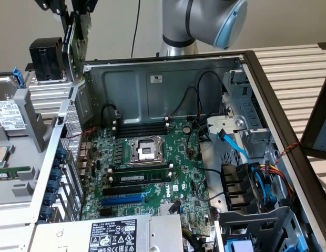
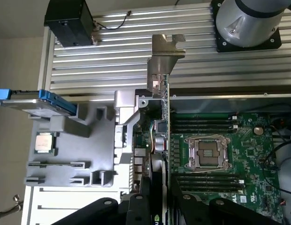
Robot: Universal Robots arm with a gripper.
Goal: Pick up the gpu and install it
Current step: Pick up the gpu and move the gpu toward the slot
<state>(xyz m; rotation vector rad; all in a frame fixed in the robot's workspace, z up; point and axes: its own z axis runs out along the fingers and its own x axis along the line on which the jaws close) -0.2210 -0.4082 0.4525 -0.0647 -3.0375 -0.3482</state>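
Note:
The gpu [image 1: 73,37] hangs upright at the exterior view's upper left, above the far left corner of the open computer case [image 1: 168,79]. Its black fan shroud and green card edge both show. My gripper [image 1: 72,9] is shut on its upper part. In the wrist view the gpu [image 2: 167,136] is edge-on, its silver end bracket [image 2: 163,51] pointing away, with my gripper [image 2: 159,206] clamped on either side of it. Below lies the green motherboard [image 1: 152,168], with a blue slot [image 1: 123,199] and a black slot [image 1: 134,188] open.
A black box [image 1: 46,58] stands on the ribbed table beside the gpu. A grey tray [image 2: 65,140] holding a processor chip [image 2: 44,143] and a blue-edged drive [image 2: 37,101] sits outside the case. A power supply [image 1: 110,233], cables [image 1: 257,178] and a drive cage [image 1: 242,121] crowd the case.

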